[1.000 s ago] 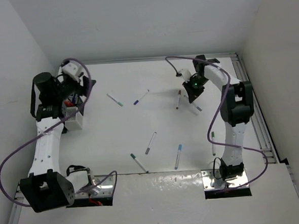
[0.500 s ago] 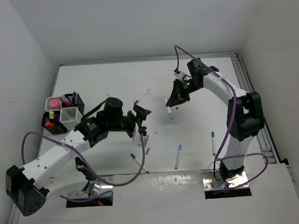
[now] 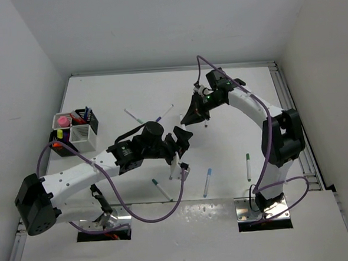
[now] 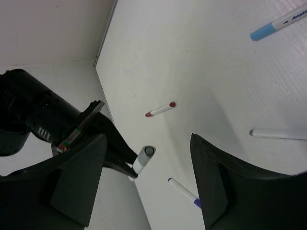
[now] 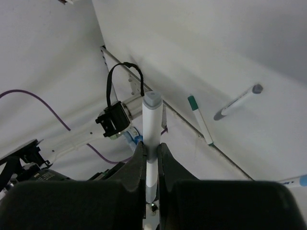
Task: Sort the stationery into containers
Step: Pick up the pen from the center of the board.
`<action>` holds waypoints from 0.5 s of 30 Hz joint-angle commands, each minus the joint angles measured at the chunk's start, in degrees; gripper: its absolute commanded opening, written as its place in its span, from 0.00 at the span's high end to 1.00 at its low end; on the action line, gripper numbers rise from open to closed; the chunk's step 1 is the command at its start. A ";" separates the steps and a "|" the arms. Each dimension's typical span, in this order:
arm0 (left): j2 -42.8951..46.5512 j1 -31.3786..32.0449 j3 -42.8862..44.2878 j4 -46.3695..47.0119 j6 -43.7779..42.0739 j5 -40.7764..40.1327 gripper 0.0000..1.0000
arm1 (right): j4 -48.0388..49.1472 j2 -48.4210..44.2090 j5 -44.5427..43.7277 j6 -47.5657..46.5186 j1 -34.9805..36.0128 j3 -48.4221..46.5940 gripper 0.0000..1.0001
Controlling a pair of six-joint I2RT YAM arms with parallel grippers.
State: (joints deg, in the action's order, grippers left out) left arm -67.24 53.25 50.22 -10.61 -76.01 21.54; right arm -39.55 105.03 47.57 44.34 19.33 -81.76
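My right gripper (image 5: 151,146) is shut on a white pen with a grey cap (image 5: 152,117), held above the table's middle (image 3: 192,114). My left gripper (image 3: 183,149) stands open just in front of it, nothing between its fingers (image 4: 79,182). In the left wrist view the held pen (image 4: 143,159) shows past them. Loose on the table lie a red pen (image 4: 160,109), a purple-capped pen (image 4: 183,190), a grey-tipped pen (image 4: 276,134), a light blue pen (image 3: 207,181), a green pen (image 3: 247,166) and a teal pen (image 3: 161,189). The containers (image 3: 81,134), white and black mesh holders, stand at the far left.
One more pen lies at the back, left of centre. White walls close in the table on three sides, and a metal rail (image 3: 295,123) runs along the right edge. Purple cables loop round both arms.
My left arm has swung from the containers to the table's middle, and its jaws have widened. The right gripper has carried its pen leftward toward it.
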 commanded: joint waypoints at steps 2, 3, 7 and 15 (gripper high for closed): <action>-0.52 0.80 1.46 4.37 0.16 -0.97 0.24 | 0.53 -2.73 -0.46 2.25 1.84 -2.62 1.00; -0.52 0.89 1.20 4.37 -0.63 -1.23 0.24 | 0.61 -2.99 -0.29 2.33 2.20 -2.36 1.00; -0.78 -0.08 0.06 4.20 -1.95 -1.15 0.27 | 1.58 -2.82 1.03 2.60 3.52 -2.18 1.00; -0.26 -2.63 -0.99 2.44 -4.32 0.43 0.56 | 2.46 -3.43 2.17 3.65 4.13 -1.74 1.00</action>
State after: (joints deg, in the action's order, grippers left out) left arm -68.20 51.77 50.11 -8.49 -77.95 20.29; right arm -38.92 104.55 48.18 46.48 23.03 -82.37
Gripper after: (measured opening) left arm 0.468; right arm 0.046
